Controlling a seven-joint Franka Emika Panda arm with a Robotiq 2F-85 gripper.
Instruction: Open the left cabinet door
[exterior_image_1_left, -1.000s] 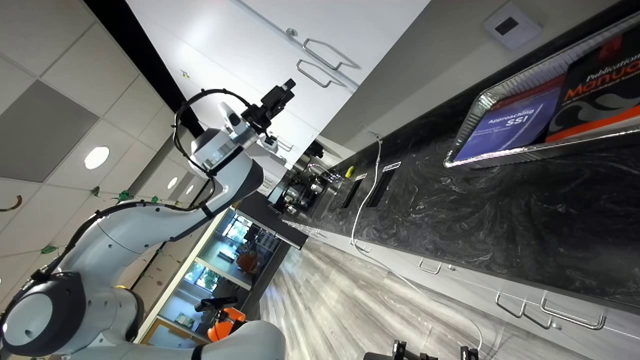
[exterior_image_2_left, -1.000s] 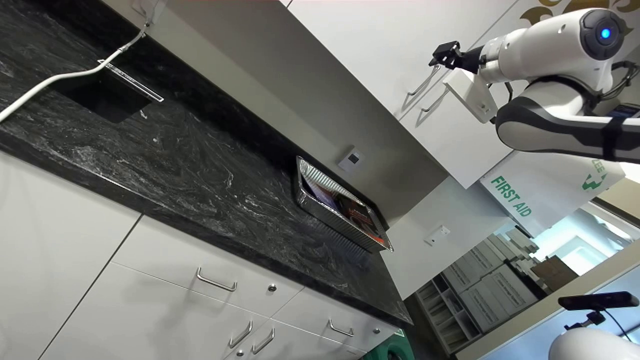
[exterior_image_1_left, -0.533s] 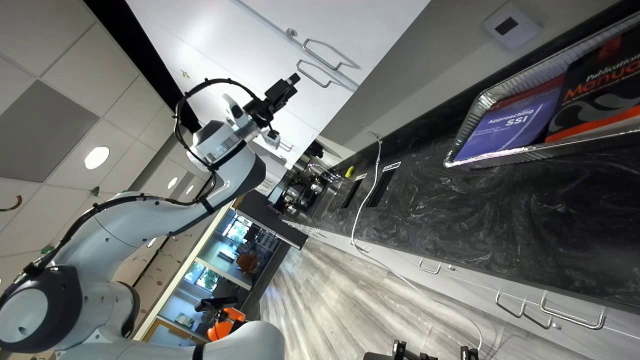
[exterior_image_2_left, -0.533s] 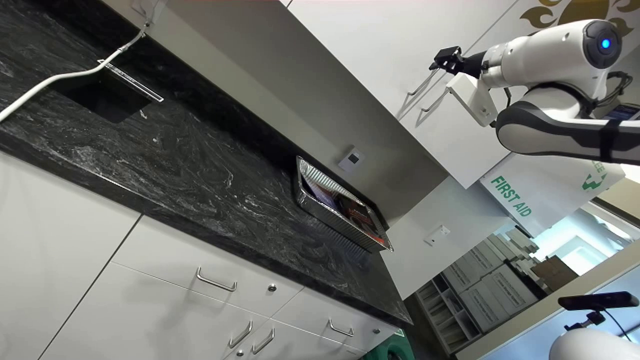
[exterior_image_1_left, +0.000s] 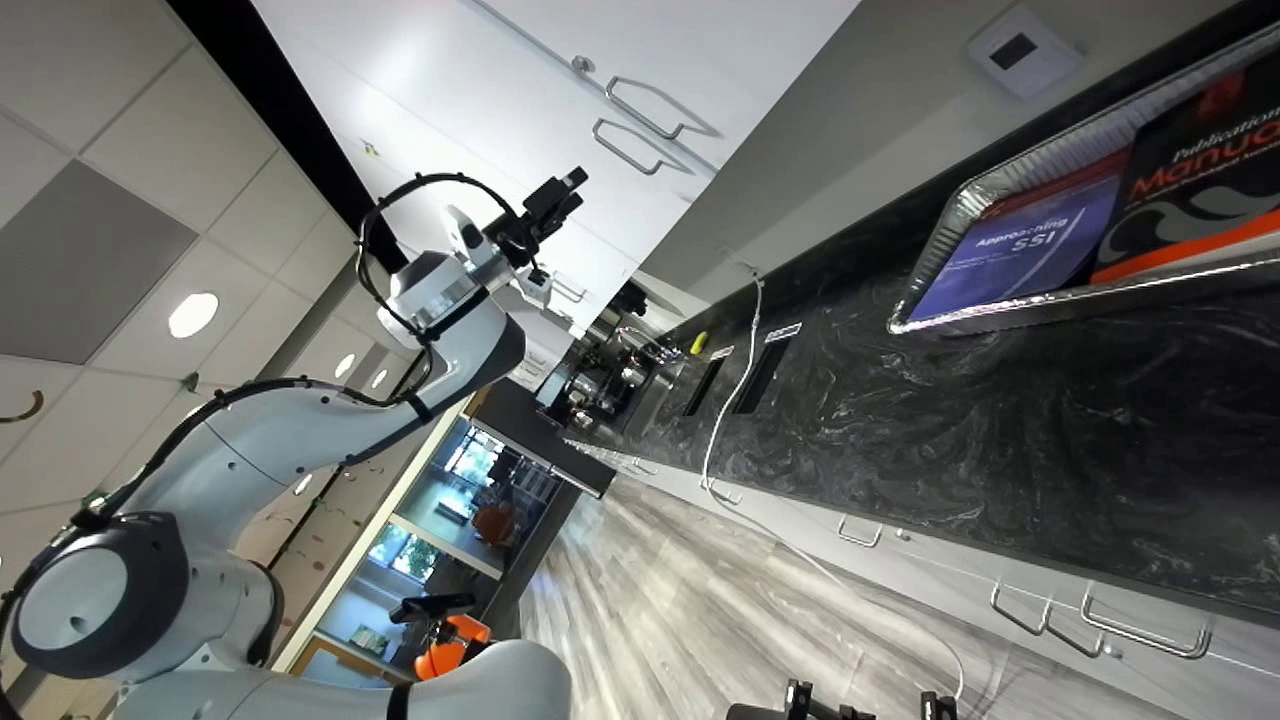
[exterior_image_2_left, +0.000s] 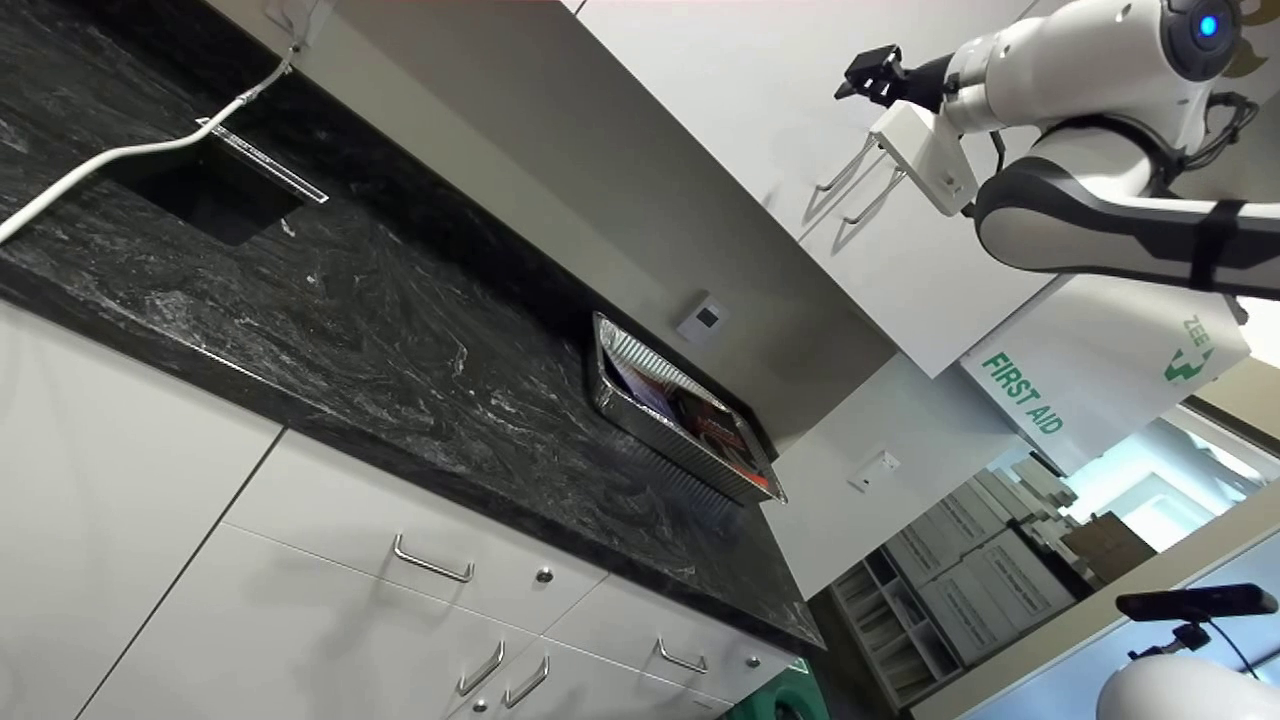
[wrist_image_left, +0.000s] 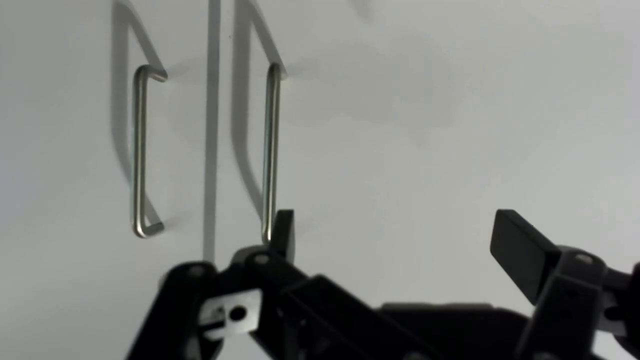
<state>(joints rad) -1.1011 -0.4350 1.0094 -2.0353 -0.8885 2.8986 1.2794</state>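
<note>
The end effector (wrist_image_left: 392, 232) is spread wide, its two dark pads (wrist_image_left: 522, 257) far apart with nothing held between them. It hovers before the left cabinet door (wrist_image_left: 400, 125), which lies flush beside the twin door (wrist_image_left: 60, 150), a thin dark seam (wrist_image_left: 212, 125) between the two. The left door fills the right part of the upside-down wrist view, its slim silver bar handle (wrist_image_left: 271, 150) partly behind one pad; in an exterior view a gap shows between the end effector and that handle.

Half a second ago the end effector sat closer to the handle's upper end — it has since shifted left in the scene, and the arm (exterior_image_2_left: 1080, 70) has moved with it. The doors have stayed put. The arm reaches up with its wrist aimed at the upper cabinets, a black cable (exterior_image_1_left: 440, 178) looping along it.

Below, a dark marbled counter (exterior_image_2_left: 450, 400) runs along the grey wall (exterior_image_2_left: 520, 130). Toward its right end rests a foil tray (exterior_image_2_left: 660, 432) holding a blue book (exterior_image_1_left: 1030, 240) and a black book (exterior_image_1_left: 1200, 180). Farther left a white cord (exterior_image_2_left: 120, 154) crosses the counter and drops over the near edge — toward the plank floor (exterior_image_1_left: 650, 580). White drawer fronts (exterior_image_2_left: 350, 490) line the base.
</note>
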